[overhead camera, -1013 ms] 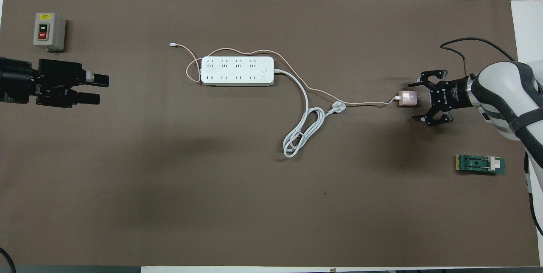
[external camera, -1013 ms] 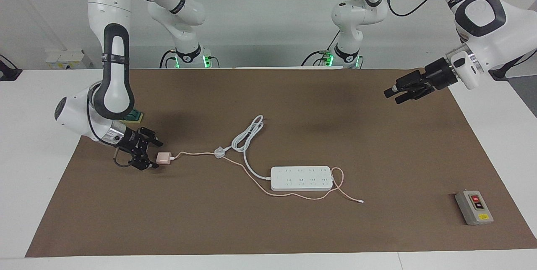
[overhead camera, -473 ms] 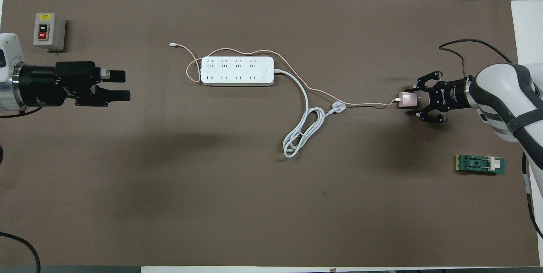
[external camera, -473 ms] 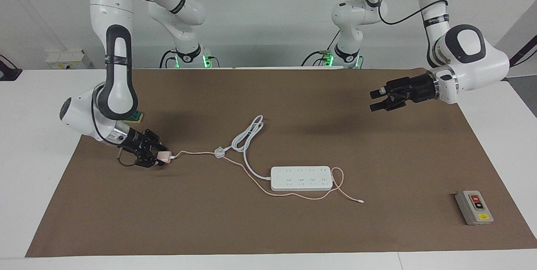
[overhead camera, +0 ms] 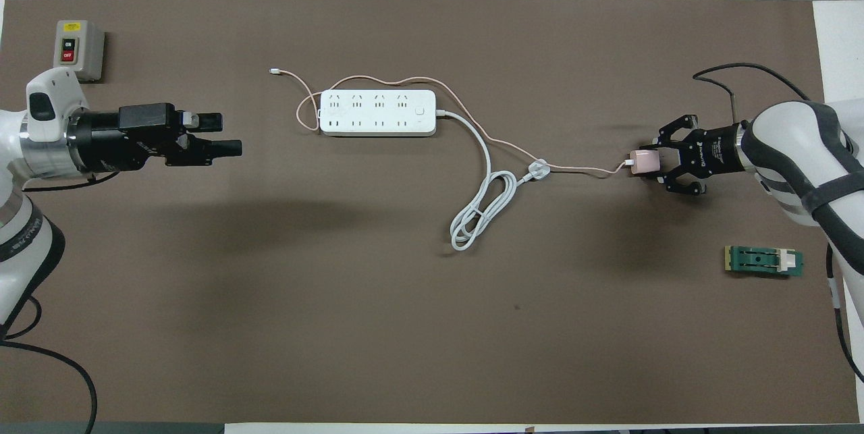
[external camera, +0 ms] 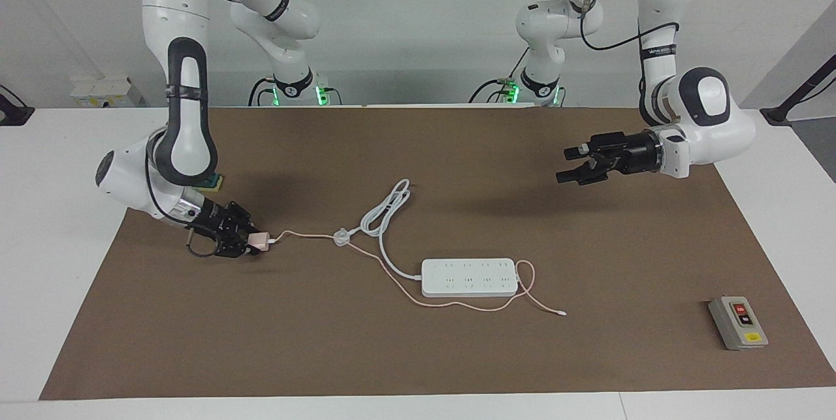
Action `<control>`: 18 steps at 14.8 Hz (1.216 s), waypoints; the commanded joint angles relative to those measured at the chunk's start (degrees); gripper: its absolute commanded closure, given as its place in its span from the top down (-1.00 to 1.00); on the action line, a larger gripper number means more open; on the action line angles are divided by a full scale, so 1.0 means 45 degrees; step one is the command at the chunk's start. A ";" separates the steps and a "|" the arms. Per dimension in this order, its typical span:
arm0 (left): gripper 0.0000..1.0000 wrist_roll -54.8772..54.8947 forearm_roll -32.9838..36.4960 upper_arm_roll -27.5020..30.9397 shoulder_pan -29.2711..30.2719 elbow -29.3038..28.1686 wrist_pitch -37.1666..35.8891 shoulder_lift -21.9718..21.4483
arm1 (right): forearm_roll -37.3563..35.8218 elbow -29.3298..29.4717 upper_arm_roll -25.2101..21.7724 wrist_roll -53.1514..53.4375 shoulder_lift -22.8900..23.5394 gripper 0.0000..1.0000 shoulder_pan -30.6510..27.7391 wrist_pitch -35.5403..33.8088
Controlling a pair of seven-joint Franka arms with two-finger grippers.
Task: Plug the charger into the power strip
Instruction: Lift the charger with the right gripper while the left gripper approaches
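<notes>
The pale-pink charger (external camera: 259, 241) lies low at the mat toward the right arm's end, and my right gripper (external camera: 250, 242) is shut on it. It also shows in the overhead view (overhead camera: 640, 162) in the right gripper (overhead camera: 653, 163). Its thin pink cable (overhead camera: 580, 168) runs past the power strip to a small white connector (overhead camera: 273, 71). The white power strip (external camera: 469, 277) lies flat mid-table, also seen from overhead (overhead camera: 378, 112). My left gripper (external camera: 569, 164) is open and empty in the air over bare mat, also in the overhead view (overhead camera: 228, 135).
The power strip's thick white cord coils to a white three-pin plug (overhead camera: 538, 169) lying beside the pink cable. A grey box with red and black buttons (overhead camera: 77, 49) stands toward the left arm's end. A green flat part (overhead camera: 764, 261) lies toward the right arm's end.
My right gripper has closed around the charger, which it stood open beside a second ago. My left gripper has moved lower and toward the table's middle, still open.
</notes>
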 commanded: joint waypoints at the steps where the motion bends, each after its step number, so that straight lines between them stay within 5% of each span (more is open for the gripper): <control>1: 1.00 0.0892 -0.0520 0.0105 -0.0355 -0.0062 -0.0335 0.0122 | 0.0147 0.0330 -0.0010 0.0275 -0.0025 -1.00 0.0378 -0.0267; 10: 1.00 0.2456 -0.0832 0.0066 -0.1409 -0.0960 0.0250 0.0103 | -0.0577 0.3025 -0.0049 0.5409 -0.1295 -1.00 0.2798 -0.2652; 18: 1.00 0.2476 -0.1808 0.0066 -0.3125 -0.1523 0.1188 -0.0033 | -0.0967 0.4432 -0.0049 0.9530 -0.1667 -1.00 0.6156 -0.2245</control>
